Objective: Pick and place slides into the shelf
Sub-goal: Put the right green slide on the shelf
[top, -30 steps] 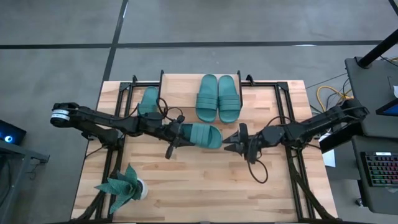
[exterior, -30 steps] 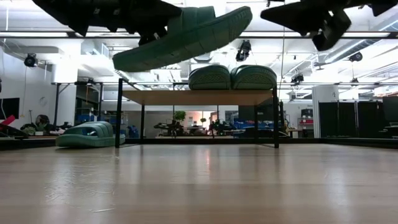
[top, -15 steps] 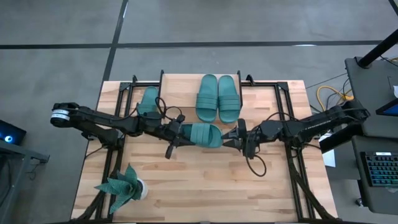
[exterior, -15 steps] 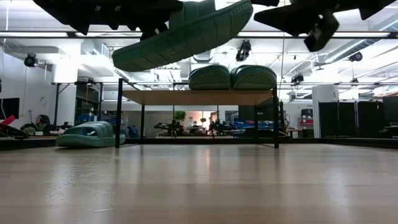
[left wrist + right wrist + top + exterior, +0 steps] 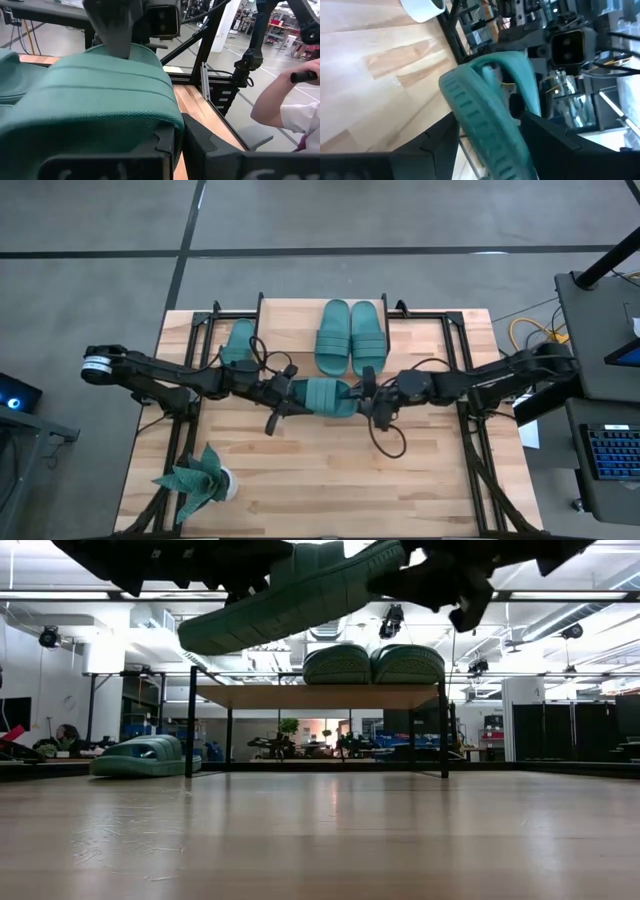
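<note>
While the left gripper (image 5: 283,393) holds one green sandal (image 5: 325,396) in the air above the middle of the table (image 5: 420,480), its fingers are pressed together on the strap end, so the sole hangs free and points toward the other arm. From the low camera the sandal (image 5: 290,595) is tilted, high over the wood, well above the shelf (image 5: 320,695) behind it.

The right gripper (image 5: 366,394) is at the free end of this sandal. Its fingers are wide apart, and the wrist camera shows the sandal (image 5: 485,117) standing between them, but I judge they are not yet pressing on it. This looks to me like a handover: the shelf stands at the far edge, and the second arm probably can put the sandal there more easily.

Two sandals (image 5: 351,337) already lie side by side on the top of the shelf (image 5: 290,315). One more sandal (image 5: 237,340) lies on the table just beside the shelf, on the left arm's side, not yet placed.

A plant (image 5: 198,480) in a white pot stands at the near corner, away from the work. A person's arm (image 5: 280,102) shows beyond the table.
</note>
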You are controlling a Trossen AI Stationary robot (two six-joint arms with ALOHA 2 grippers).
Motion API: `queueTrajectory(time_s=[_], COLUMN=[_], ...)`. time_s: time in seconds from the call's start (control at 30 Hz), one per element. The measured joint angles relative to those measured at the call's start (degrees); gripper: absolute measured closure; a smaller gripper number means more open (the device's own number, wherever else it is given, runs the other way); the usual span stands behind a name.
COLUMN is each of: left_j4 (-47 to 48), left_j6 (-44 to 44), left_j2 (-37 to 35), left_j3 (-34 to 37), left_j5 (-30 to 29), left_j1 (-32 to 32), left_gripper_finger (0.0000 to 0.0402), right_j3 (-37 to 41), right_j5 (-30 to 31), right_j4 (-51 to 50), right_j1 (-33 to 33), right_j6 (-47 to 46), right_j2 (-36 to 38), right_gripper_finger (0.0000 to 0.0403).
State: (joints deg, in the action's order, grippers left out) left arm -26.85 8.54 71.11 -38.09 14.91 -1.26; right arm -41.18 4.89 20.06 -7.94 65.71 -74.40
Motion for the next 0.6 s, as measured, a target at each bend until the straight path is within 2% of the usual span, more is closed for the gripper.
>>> queueTrajectory(time_s=[0.1, 0.23, 0.33, 0.47, 0.6], left_j4=[-0.19, -0.39, -0.61, -0.73, -0.83], left_j6=[-0.01, -0.52, -0.5, -1.03, -1.67], left_j2=[-0.02, -0.13, -0.13, -0.15, -0.61], left_j3=[0.0, 0.31, 0.48, 0.48, 0.42], left_j5=[0.59, -0.29, -0.48, -0.78, -0.87], left_j1=[-0.09, 0.0, 0.04, 0.08, 0.07], left_gripper_finger=[0.0401, 0.0401, 0.0401, 0.0401, 0.0398], right_j3=[-1.71, -2.33, -2.19, -2.12, -2.08], right_j5=[1.07, 6.44, 7.65, 7.54, 7.66], right_j4=[-0.56, -0.96, -1.66, -4.23, -4.47], right_j1=[-0.02, -0.04, -0.09, -0.17, -0.15], right_j6=[-0.39, -0.56, -0.52, -0.07, -0.08], right_j2=[-1.66, -2.15, -1.86, -0.87, -0.27], right_gripper_finger=[0.021, 0.0243, 0.0288, 0.0369, 0.0374])
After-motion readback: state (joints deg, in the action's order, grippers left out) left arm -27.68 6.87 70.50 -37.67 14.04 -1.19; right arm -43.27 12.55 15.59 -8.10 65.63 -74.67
